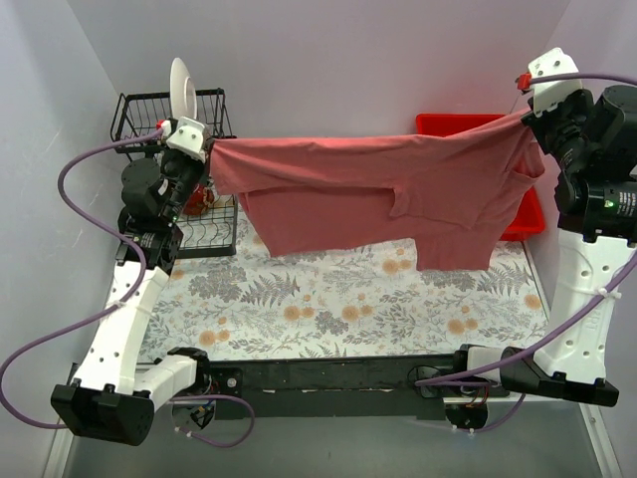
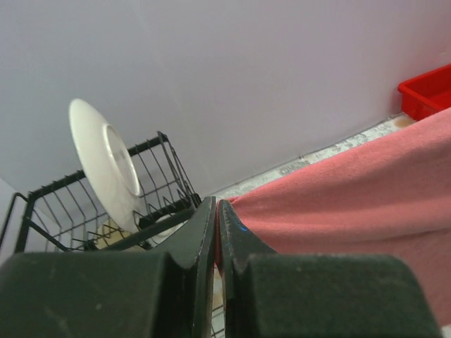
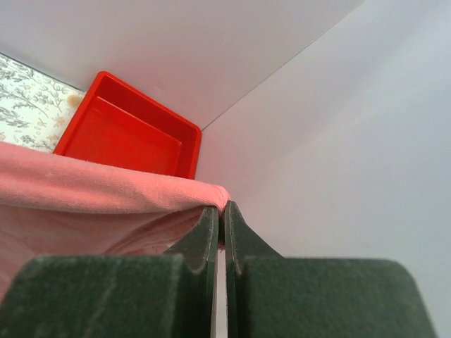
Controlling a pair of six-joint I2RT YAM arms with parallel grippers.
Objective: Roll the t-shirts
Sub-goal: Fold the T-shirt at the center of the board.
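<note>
Two robot arms rise from the near edge of a table (image 1: 328, 299) covered in a fern-and-flower print. Between them, raised over the far half of the table, hangs the salmon-pink t-shirt (image 1: 398, 189), stretched wide, its body and one short sleeve drooping towards the print. The left end effector (image 1: 209, 151) is closed tight on the shirt's left corner, its dark fingers (image 2: 201, 232) pinched together on the cloth in the wrist view. The right end effector (image 1: 528, 108) is likewise clamped on the opposite corner, held slightly higher. Behind the shirt, a black wire rack (image 1: 149, 115) at far left holds a white plate (image 1: 182, 85) on edge. A bright red tray (image 1: 448, 124) sits at far right, partly hidden by the cloth, against the pale wall.
</note>
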